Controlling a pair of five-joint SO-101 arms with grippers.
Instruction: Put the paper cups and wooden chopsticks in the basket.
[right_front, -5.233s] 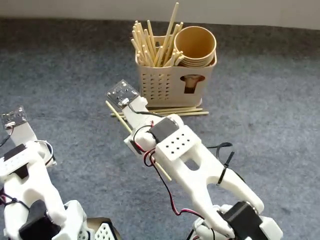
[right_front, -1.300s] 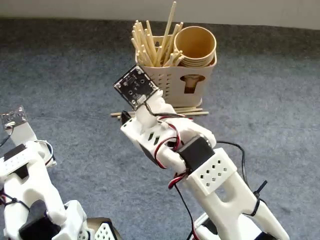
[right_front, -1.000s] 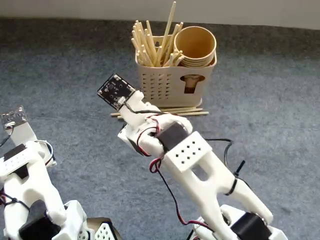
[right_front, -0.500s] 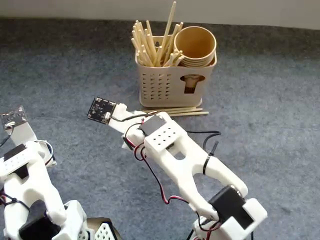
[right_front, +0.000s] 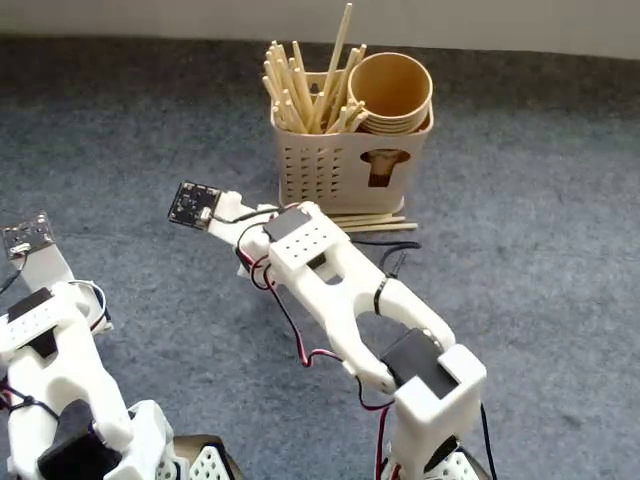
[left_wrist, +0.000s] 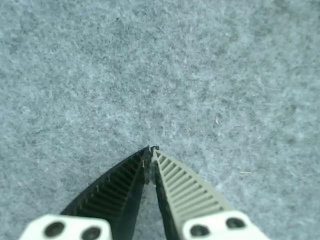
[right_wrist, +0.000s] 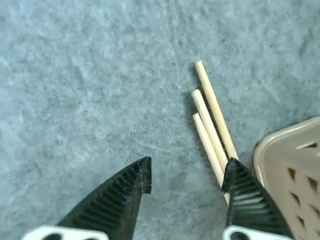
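Observation:
A beige perforated basket (right_front: 335, 165) stands at the back of the carpet. It holds a bundle of wooden chopsticks (right_front: 300, 90) and a stack of brown paper cups (right_front: 392, 95). Three more chopsticks (right_front: 385, 222) lie flat along the basket's front foot. My right arm (right_front: 310, 250) stretches low across them. My right gripper (right_wrist: 187, 177) is open just above the carpet, with the loose chopstick ends (right_wrist: 212, 125) beside one fingertip and the basket corner (right_wrist: 290, 160) close by. My left gripper (left_wrist: 150, 150) is shut with nothing in it, over bare carpet.
Grey carpet covers the whole floor, with open room left and right of the basket. My left arm (right_front: 45, 340) sits at the near left edge. A pale wall strip runs behind the basket.
The right arm went up beside the basket, then came down and swung left, low over the carpet. The slanted chopstick seen beside it at first is gone from the carpet. The left arm kept still.

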